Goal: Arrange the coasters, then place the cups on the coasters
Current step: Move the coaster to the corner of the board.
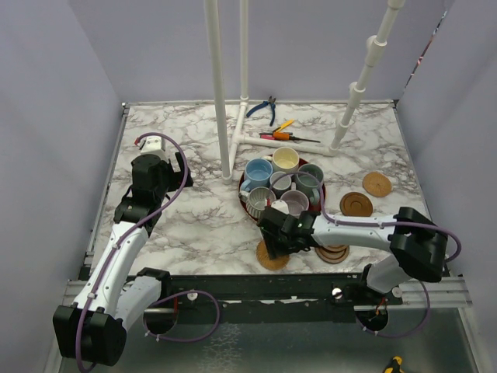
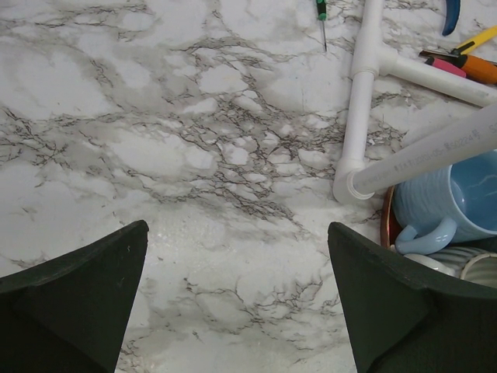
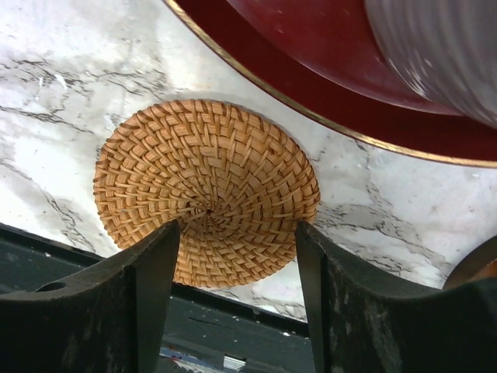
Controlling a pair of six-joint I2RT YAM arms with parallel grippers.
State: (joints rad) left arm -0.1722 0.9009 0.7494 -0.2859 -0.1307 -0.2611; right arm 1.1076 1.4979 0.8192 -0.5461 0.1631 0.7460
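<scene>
As seen from overhead and from both wrists, finds the right gripper (image 3: 237, 233) low over a round woven coaster (image 3: 206, 190), jaws part shut and holding it, black fingers (image 3: 147, 272) flanking its near rim. Places that coaster, a tight spiral of tan basketwork, flat at the near edge of the marble-patterned table (image 1: 202, 225), just beside the gold-rimmed red tray (image 3: 311, 85). Crowds six glazed mugs (image 1: 279, 184) onto the tray, among them a light blue mug (image 2: 458, 194) and a ribbed mug (image 3: 443, 54). Half hides a stack of grooved wooden coasters (image 1: 332, 252) beneath the right arm, with a dark wooden coaster (image 1: 356, 203) and a lighter tan coaster (image 1: 377, 184) farther right. Shows the left gripper (image 2: 237, 229) spread wide and empty over bare marble, left of the tray. Sets white plastic pipes (image 1: 225, 93), pliers (image 1: 264, 107) and screwdrivers (image 1: 283, 128) along the far side.
</scene>
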